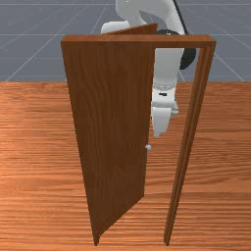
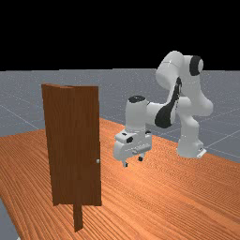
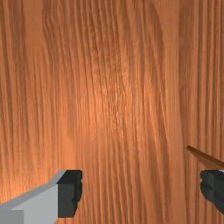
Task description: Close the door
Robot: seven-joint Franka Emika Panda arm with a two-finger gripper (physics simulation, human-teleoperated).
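Door (image 1: 112, 122) stands ajar, hinged along the post at the front view's left and swung back out of its frame (image 1: 137, 41) toward my arm (image 2: 164, 115). Its free edge carries a small pale knob (image 1: 148, 147). I have the gripper (image 2: 133, 161) on that free-edge side, pointing down above the wooden table (image 2: 154, 192), with a gap between it and the door in the far view. There the door is to the far view's left of my jaws, the knob on the side facing them. The jaws are wide apart, with nothing held; looking down past the fingers (image 3: 70, 192), I see wood grain between them, and a thin brown wooden edge (image 3: 202, 154) just beside one finger, outside the grasp.
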